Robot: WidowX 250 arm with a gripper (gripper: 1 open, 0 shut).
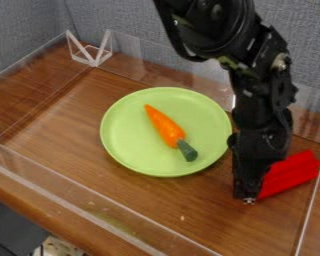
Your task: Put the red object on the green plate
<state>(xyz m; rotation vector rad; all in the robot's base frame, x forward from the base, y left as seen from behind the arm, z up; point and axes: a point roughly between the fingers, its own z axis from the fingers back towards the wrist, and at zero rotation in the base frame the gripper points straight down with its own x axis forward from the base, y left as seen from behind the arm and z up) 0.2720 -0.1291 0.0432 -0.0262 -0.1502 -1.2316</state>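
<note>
Red block (291,174) still needs grabbing, I reckon; can't tell how wide my gripper (248,198) is. Next: straddle it, then squeeze.

Black arm reaches down from top, R of ctr; claw (247,198) points down, low near tabletop (176,205).

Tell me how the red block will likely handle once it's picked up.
The red block will probably stay stiff, since its straight edges show no sag. Its smooth, slightly shiny face may let it slip if the grip is loose. Lying flat on the wooden table, it seems unlikely to roll if nudged.
</note>
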